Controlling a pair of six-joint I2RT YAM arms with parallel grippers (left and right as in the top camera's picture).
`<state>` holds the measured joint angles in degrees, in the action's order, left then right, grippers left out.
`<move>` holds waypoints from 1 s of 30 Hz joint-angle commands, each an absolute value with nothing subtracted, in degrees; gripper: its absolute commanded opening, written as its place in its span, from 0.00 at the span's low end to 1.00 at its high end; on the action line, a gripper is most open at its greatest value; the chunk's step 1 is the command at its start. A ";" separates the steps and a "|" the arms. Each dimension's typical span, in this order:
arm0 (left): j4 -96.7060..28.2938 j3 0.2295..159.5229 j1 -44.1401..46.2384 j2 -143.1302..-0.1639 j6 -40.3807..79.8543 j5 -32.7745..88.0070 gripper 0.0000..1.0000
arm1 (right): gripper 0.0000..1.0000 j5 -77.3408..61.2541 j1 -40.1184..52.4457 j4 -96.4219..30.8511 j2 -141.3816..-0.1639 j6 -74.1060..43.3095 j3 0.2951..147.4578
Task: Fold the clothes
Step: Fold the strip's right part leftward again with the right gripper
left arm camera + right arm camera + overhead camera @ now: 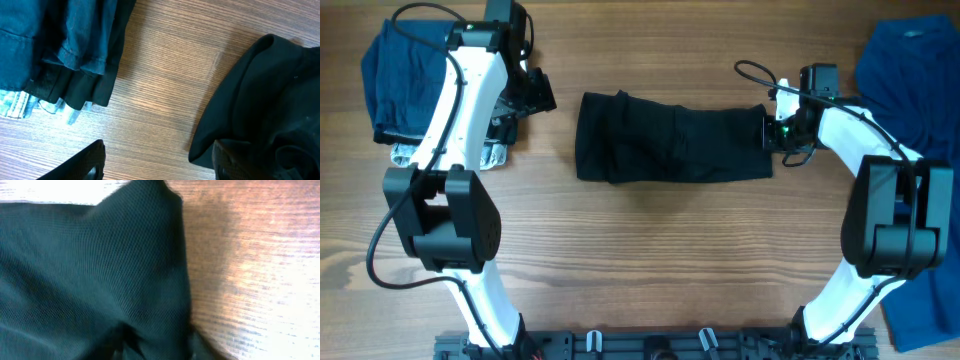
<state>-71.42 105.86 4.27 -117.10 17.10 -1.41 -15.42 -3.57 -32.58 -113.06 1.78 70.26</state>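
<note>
The black shirt (670,140) lies in the middle of the table (650,250), folded into a long band. Its long axis runs left to right, and its ends point at my two arms. The left end is squared off and a little broader. The right end is narrower and sits right at my right gripper (772,130). My right wrist view is filled with dark fine-knit fabric (100,280), one corner of it peaking toward the far edge and bare wood to the right. My fingers show there only as a blur at the bottom edge, so I cannot tell whether that tool is pinching the cloth or only resting at it.

My left gripper (160,152) stands wide with nothing between its fingers, only wood. It hangs between the band's left end and a folded stack (400,85) at the far left, with blue on top, black layers beneath and a pale patterned piece lowest. A blue shirt (910,70) lies loose along the right edge.
</note>
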 commanded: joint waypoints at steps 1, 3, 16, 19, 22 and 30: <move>-71.42 105.86 4.05 -115.20 17.63 -0.71 0.68 | 0.04 -16.14 -3.73 -32.08 -115.31 0.64 69.45; -71.42 105.86 4.05 -115.20 17.63 -0.71 0.68 | 0.04 -16.16 -4.45 -33.01 -115.22 -3.60 70.59; -71.42 105.86 4.05 -115.20 17.63 -0.71 0.69 | 0.04 -13.21 -25.96 -42.06 -106.76 -1.19 77.93; -71.37 105.86 4.05 -115.20 17.63 -0.71 0.69 | 0.04 -17.37 -24.53 -42.89 -101.62 -1.78 80.49; -71.40 105.86 4.08 -115.20 17.65 -0.69 0.69 | 0.04 -19.25 -20.80 -46.30 -97.45 -4.27 83.90; -71.42 105.86 4.27 -115.20 17.63 -0.69 0.70 | 0.04 -16.62 -0.10 -50.63 -99.04 -7.73 86.52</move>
<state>-71.42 105.86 4.27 -117.10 17.10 -1.41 -18.72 -4.67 -50.59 -97.84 -6.50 85.78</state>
